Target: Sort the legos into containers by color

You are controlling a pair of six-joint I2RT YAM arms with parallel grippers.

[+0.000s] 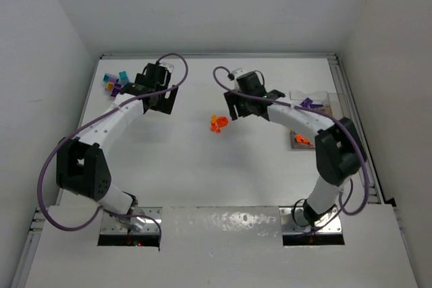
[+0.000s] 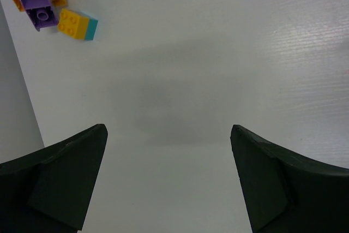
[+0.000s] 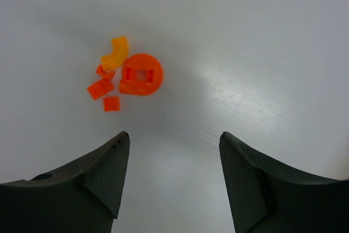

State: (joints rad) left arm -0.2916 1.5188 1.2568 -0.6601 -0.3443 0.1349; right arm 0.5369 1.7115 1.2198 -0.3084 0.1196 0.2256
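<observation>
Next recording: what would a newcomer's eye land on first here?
The little heap of bright orange plastic bricks stands out most, lying in the middle just ahead of the open, empty right tool. Next comes the mixed pile of purple, yellow and teal plastic bricks in the far left corner, beyond the open left tool. Clear plastic bins sit at the right edge.

The left arm (image 1: 121, 116) and right arm (image 1: 297, 121) are white tubes between chunky black joints (image 1: 84, 166), each trailed by a long looping cable (image 1: 40, 183) (the same purple on both). The left claw (image 2: 169, 135) and right claw (image 3: 174, 140) have matte dark wedge-shaped fingers (image 2: 65, 178). Silvery plates (image 1: 128, 224) sit under both arms at the near edge.
</observation>
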